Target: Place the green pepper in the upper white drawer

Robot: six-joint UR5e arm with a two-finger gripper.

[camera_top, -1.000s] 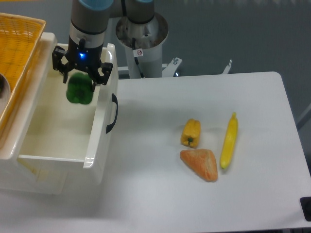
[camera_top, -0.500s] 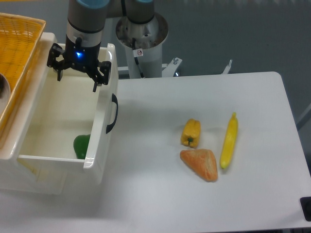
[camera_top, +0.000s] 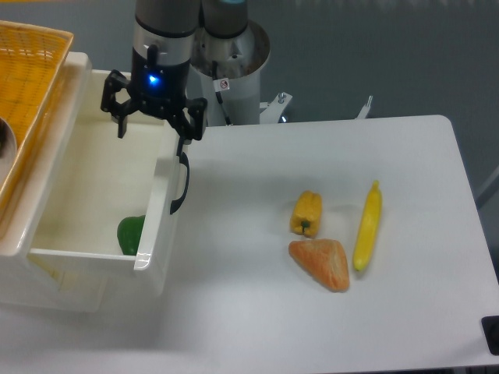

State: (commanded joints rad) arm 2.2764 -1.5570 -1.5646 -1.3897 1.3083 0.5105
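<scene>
The green pepper [camera_top: 130, 234] lies inside the upper white drawer [camera_top: 93, 183], low against the inner side of the front panel, partly hidden by that panel. The drawer is pulled open, its curved black handle [camera_top: 181, 184] facing right. My gripper [camera_top: 153, 125] hangs above the drawer's far right corner, over the top of the front panel. Its fingers are spread wide and hold nothing.
A yellow wicker basket [camera_top: 27, 89] overlaps the drawer's left side. On the table to the right lie a yellow pepper [camera_top: 306, 213], an orange wedge-shaped item [camera_top: 320, 263] and a banana [camera_top: 367, 226]. The arm's base column [camera_top: 230, 62] stands behind the drawer.
A second ago the gripper held the pepper above the drawer. It let go, the pepper dropped to the drawer's front, and the open gripper has since shifted right.
</scene>
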